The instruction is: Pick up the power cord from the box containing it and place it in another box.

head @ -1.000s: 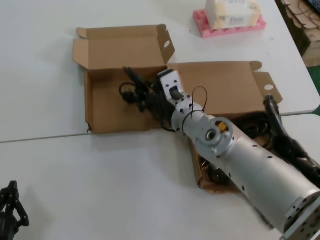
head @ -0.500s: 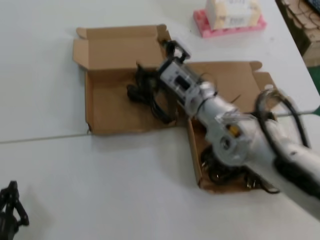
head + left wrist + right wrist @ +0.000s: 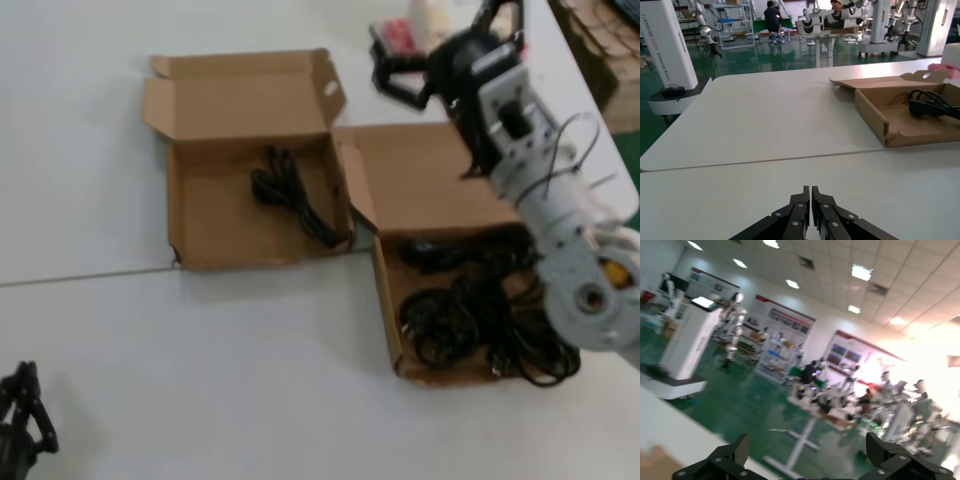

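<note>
The power cord [image 3: 292, 194] lies loose inside the left-hand cardboard box [image 3: 190, 215], a slim black hank stretched from the box's middle toward its right wall, nothing touching it. It looks light and floppy; I would take it at the bunched middle, since an end would trail. The right gripper [image 3: 445, 55] is raised beyond the wider box [image 3: 440, 190] to that box's right, fingers spread wide, holding nothing. That wider box holds a heap of black cords [image 3: 485, 310]. The left gripper [image 3: 810, 210] rests closed, well in front of the left-hand box. Both boxes sit on a smooth white table [image 3: 250, 380]; green workshop floor lies beyond.
</note>
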Tool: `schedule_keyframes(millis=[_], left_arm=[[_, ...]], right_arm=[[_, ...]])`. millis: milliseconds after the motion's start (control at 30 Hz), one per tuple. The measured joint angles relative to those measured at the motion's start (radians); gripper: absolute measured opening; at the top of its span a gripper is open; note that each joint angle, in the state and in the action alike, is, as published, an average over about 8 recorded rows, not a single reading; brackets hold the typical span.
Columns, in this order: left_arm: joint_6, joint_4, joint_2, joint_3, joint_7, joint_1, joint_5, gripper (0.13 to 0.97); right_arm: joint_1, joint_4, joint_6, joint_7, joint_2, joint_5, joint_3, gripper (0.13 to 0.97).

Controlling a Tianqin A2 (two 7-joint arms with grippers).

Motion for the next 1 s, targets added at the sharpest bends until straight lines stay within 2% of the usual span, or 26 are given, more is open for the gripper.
schedule_keyframes(millis=[133,233,400,500,633,1000], left_arm=[[0.000,0.000,0.000,0.000,0.000,0.000,0.000,0.163],[0.000,0.000,0.000,0.000,0.000,0.000,0.000,0.163],[0.000,0.000,0.000,0.000,0.000,0.000,0.000,0.239],[0.000,0.000,0.000,0.000,0.000,0.000,0.000,0.284],[0.000,0.000,0.000,0.000,0.000,0.000,0.000,0.284],[0.000,0.000,0.000,0.000,0.000,0.000,0.000,0.497]], right_arm=[[-0.033,0.008,-0.016,0.000,-0.014,0.008,0.029,0.512],[-0.067,0.020,-0.031,0.000,-0.024,0.018,0.060,0.665],[-0.135,0.047,-0.058,0.000,-0.040,0.036,0.120,0.920],[-0.177,0.064,-0.075,0.000,-0.051,0.047,0.159,0.931],[-0.237,0.088,-0.098,0.000,-0.065,0.063,0.212,0.953],[-0.395,0.151,-0.161,0.000,-0.103,0.105,0.354,0.965]])
